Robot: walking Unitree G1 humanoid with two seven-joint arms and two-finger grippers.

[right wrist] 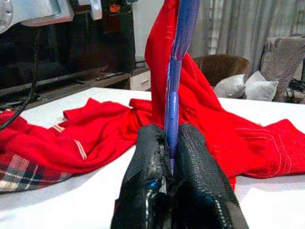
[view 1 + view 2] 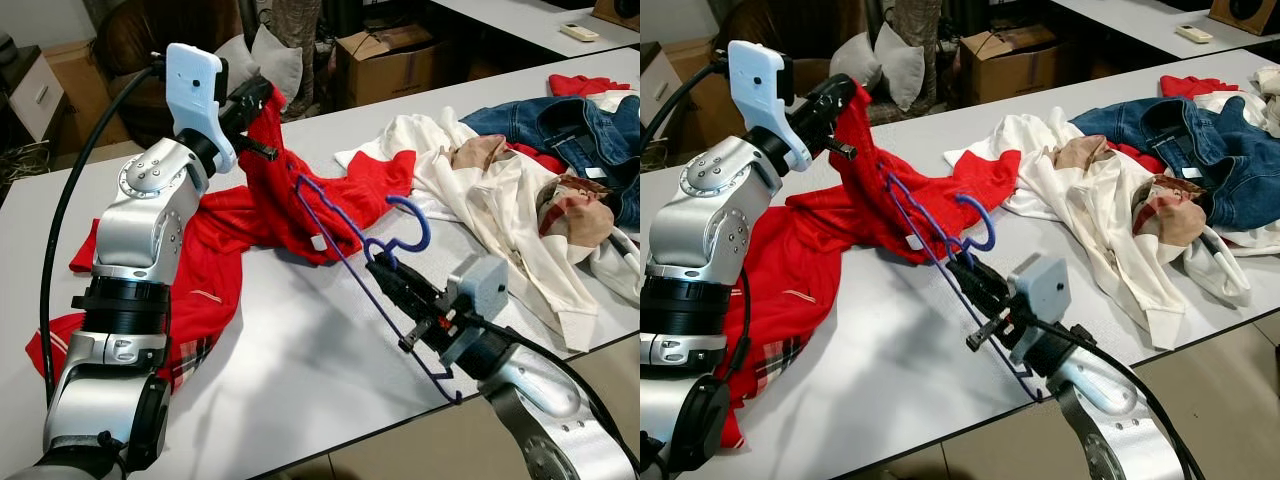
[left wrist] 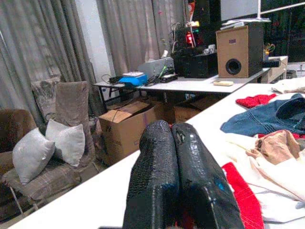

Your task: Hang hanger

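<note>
Item 1, at the robot's left: left gripper (image 2: 262, 97), raised above the white surface (image 2: 300, 370). Jaws pressed together on a fold of the red garment (image 2: 270, 200), lifting one part of it into a peak; the remainder trailed down across the surface, with a plaid lining showing low at the left.

Item 2, centre: blue hanger (image 2: 345, 245), thin wire-like plastic, tilted, its far shoulder held up in front of the lifted red cloth and its hook (image 2: 415, 225) curling in open air just above the right jaws. The lower bar ran down toward the near edge of the surface.

Item 3, right of centre: right gripper (image 2: 385, 272), jaws pinching the hanger's stem just below the hook; the right wrist view confirmed the blue bar clamped between both pads.

Item 4, far right: heap of other clothes, namely a cream shirt (image 2: 480, 190) and blue jeans (image 2: 575, 130), lying apart from the work.

Risks noted: the hanger was still outside the garment, so the cloth might drop away from the far shoulder if the left grip slackened. The thin stem could twist between the right jaws once it bore the fabric's weight. The red tail lying on the surface might drag and pull at the garment.
</note>
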